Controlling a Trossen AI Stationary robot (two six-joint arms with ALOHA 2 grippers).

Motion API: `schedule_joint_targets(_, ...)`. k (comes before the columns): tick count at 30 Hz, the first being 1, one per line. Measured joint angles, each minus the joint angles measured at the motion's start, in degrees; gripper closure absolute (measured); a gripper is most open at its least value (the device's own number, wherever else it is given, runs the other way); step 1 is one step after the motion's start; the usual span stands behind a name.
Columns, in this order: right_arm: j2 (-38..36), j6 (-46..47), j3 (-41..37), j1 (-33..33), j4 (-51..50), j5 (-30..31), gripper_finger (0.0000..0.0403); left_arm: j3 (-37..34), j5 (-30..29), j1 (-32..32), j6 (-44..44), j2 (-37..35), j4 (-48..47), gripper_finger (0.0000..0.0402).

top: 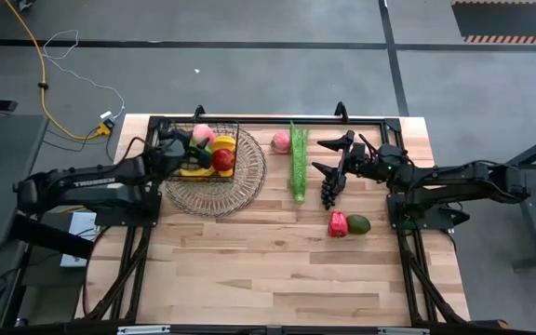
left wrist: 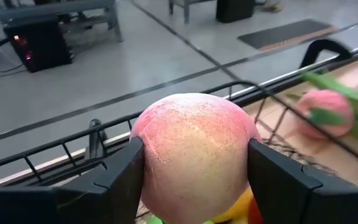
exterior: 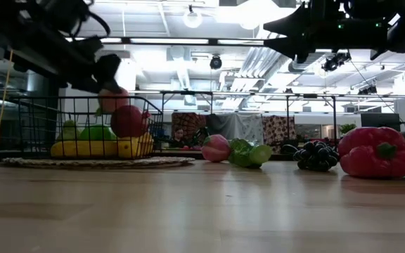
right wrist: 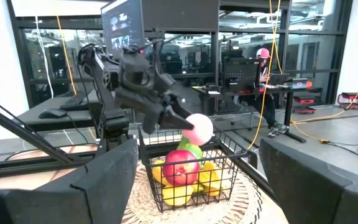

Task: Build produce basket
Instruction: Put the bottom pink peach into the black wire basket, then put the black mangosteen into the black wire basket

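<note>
Over basket [top: 214,149], left pincer [top: 197,141] gripping peach [top: 203,135], grapes [top: 328,190] beside stalk [top: 299,160]

L gripper [top: 192,140] fingers clamped; R gripper [top: 335,154] fingers spread, raised.

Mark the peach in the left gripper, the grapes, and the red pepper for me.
peach [left wrist: 194,155], left wrist view, middle of its front skin.
grapes [exterior: 318,156], low view, centre of the bunch.
red pepper [exterior: 375,152], low view, middle of its body.
</note>
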Motion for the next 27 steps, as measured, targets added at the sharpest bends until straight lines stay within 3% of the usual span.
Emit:
schedule_joint_targets(5, 0.0, 0.0, 0.0, 0.0, 0.02, 0.0, 0.0079, 0.02, 0.01, 1.34, 2.95, 5.17, 4.28, 0.015)
schedule_joint_targets(15, 0.0, -0.04, 0.0, 0.02, -0.18, 0.0, 0.0079, 0.07, 0.02, 1.43, 6.22, 8.14, 7.4, 0.0061)
schedule_joint_targets(23, 0.04, -0.53, 0.0, 0.02, -0.5, 0.0, 0.0079, 0.07, 0.39, 0.03, 7.18, 2.6, 7.86, 0.0046)
schedule_joint_targets(27, 0.04, -0.25, 0.0, 0.02, -1.85, 0.0, 0.0079, 0.07, 6.84, -2.4, 7.85, -3.61, 9.99, 0.0045)
